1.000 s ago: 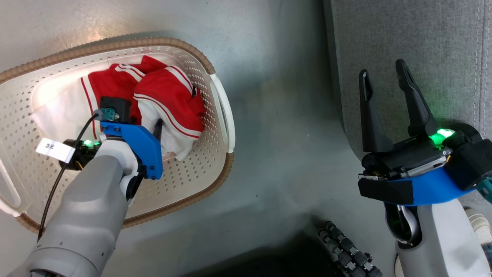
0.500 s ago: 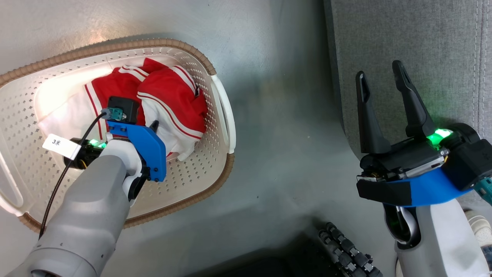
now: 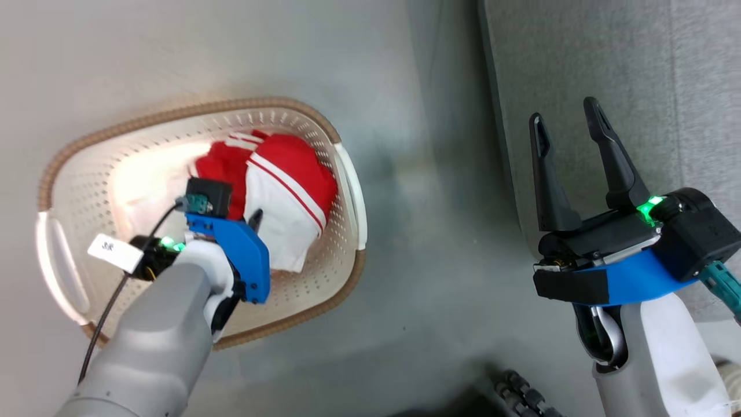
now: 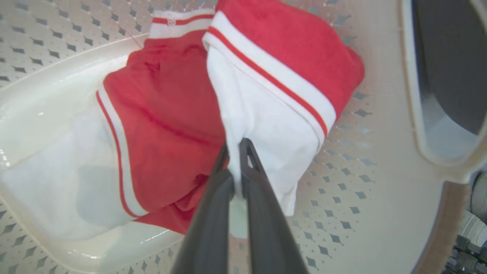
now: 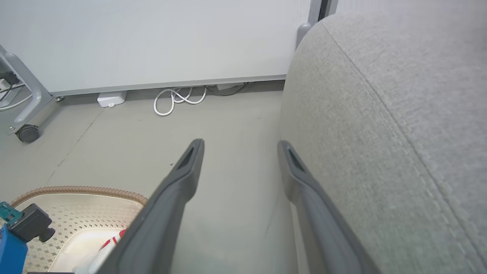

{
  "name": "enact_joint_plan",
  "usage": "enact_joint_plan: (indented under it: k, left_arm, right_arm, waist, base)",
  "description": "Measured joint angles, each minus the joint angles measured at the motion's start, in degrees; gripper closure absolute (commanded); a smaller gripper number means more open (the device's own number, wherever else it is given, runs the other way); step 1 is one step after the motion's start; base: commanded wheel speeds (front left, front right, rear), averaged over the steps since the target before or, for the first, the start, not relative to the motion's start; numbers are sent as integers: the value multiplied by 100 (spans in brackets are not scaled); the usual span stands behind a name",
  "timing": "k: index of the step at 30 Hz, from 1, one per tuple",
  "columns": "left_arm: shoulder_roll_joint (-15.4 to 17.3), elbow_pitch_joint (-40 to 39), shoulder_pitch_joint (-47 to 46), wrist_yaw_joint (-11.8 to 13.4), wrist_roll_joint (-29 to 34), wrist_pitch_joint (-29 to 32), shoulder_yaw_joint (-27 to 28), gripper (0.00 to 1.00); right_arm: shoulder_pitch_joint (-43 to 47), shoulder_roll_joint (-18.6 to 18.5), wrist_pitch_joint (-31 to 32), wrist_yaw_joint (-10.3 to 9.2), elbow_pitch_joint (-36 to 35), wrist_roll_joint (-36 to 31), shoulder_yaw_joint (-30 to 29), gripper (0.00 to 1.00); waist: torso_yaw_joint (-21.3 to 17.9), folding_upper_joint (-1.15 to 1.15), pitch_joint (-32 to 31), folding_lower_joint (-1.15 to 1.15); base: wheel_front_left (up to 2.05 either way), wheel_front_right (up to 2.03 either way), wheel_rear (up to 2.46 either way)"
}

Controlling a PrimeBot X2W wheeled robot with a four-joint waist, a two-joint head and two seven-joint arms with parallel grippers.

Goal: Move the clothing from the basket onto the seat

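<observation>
A: Where was the clothing (image 3: 292, 165) at that pt?
B: In the basket (image 3: 173, 113), bunched toward the end nearest the seat (image 3: 579, 58). Red fabric w/ white stripes & white panels. Couldn't tell if it was one piece or two.
A: L fingers (image 4: 213, 213)?
B: Together, clamped on a fold of a white panel. The L wrist view had that cloth drawn up into a peak at the tips. The rest lay on the basket's bottom & against its wall.
A: R fingers (image 3: 547, 191)?
B: Spread wide, nothing btwn them. In the head view they hung over the seat's edge. The R wrist view showed bare floor (image 5: 236, 125) thru the gap, w/ the grey cushion just beside one finger.
A: Basket vs seat?
B: Apart, w/ a strip of floor btwn. The basket stood on the floor on the robot's left, the seat on its right.
A: Anything else around?
B: A white cable (image 5: 179, 101) looped on the floor by the wall, & a castor (image 5: 27, 133) under a grey frame leg further along that wall. A white tag (image 3: 114, 253) sat on the L arm's black lead. Green lights were lit at both wrists.
</observation>
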Motion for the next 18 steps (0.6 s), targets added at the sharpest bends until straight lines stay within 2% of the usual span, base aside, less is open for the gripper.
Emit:
enact_joint_plan:
  k: [18]
  left_arm:
    - [-103, -859, 994, 0, -730, -624, -723, 100]
  right_arm:
    - [436, 2, 93, 0, 597, -320, -83, 0]
  waist:
    - [598, 0, -2410, -1]
  base:
    - [0, 0, 0]
